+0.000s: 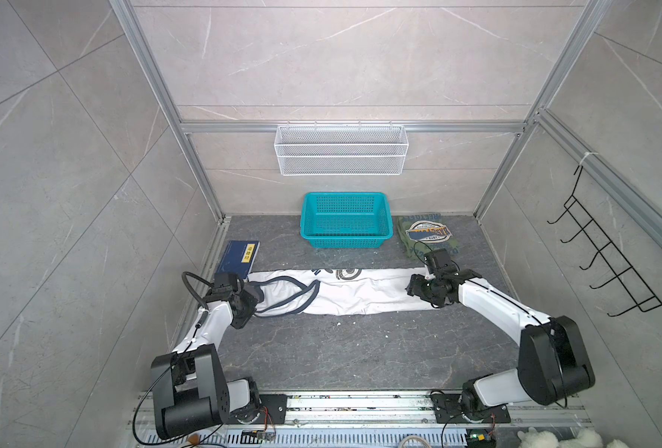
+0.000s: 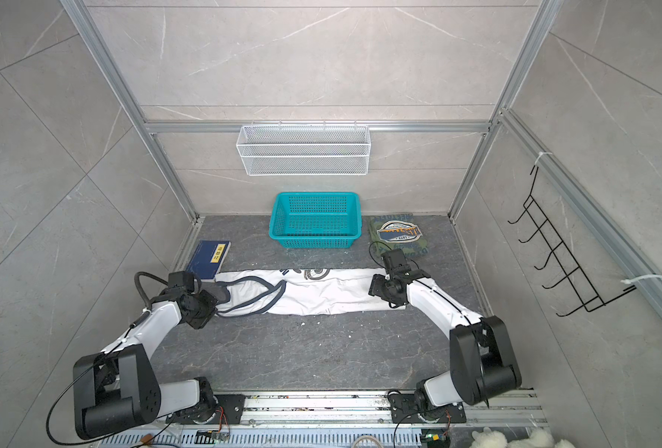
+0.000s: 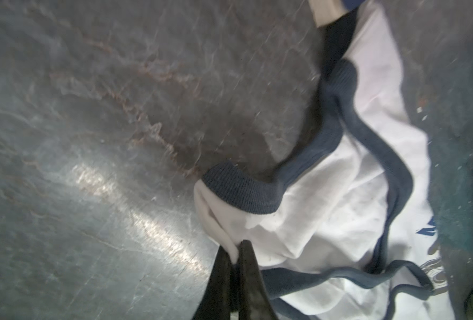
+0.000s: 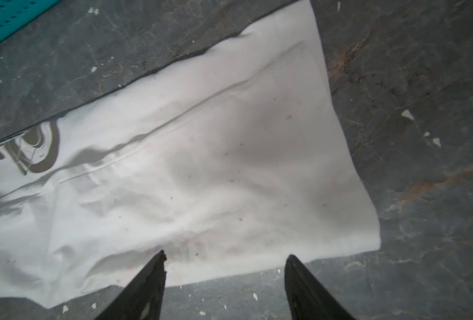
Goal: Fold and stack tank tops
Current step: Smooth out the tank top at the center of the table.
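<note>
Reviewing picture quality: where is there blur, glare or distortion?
In both top views: sharp, evenly lit, with wide-angle splay of the frame posts. Left wrist view: streaky blur and a glare patch on the table; the white tank top pinched in the left gripper reads clearer. Right wrist view: soft, the cloth washed out beyond the open right gripper.

teal basket; blue book; wire shelf

Behind the spread tank top lie the book left, basket centre, folded tank top right
</note>
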Controlling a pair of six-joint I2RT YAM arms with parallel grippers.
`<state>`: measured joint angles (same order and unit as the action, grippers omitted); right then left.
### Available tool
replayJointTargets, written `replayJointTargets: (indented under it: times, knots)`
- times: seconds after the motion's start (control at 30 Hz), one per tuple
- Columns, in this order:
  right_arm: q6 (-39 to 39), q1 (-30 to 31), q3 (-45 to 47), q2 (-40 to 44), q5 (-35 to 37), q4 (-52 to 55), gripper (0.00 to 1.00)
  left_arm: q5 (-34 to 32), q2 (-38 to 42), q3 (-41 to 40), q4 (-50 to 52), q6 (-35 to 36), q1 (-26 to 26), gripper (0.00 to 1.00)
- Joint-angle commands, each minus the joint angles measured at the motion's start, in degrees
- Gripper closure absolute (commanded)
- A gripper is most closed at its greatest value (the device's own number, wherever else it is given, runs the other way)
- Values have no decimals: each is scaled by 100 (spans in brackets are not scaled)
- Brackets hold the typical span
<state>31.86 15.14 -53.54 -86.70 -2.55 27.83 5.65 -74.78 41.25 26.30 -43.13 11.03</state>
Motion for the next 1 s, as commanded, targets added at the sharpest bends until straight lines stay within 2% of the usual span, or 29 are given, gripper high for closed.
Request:
replayJointTargets:
  times: [0.0,0.23,0.6,0.73,0.8,0.87,0.97]
  knots:
    - [-94,-37,-321,-604,-136,-96,31,-32,-197,469,153,-114,69,100]
    - [10,-293,-576,-1493,-81,-220,33,244,-645,949,362,-209,619,100]
    - [47,-495,-386,-1493,74,-269,33,956,-1564,850,-99,-374,1174,100]
    - [-30,-502,-359,-1298,102,-239,33,1014,-1675,875,-150,-355,1174,86]
    - [-102,-497,-333,-1055,113,-227,33,792,-1430,900,14,-253,1179,71]
    - [-213,-494,-402,-808,140,-123,32,494,-956,866,213,-206,1166,56]
    - [-298,-535,-579,-529,189,131,29,-158,-104,884,569,-49,960,45]
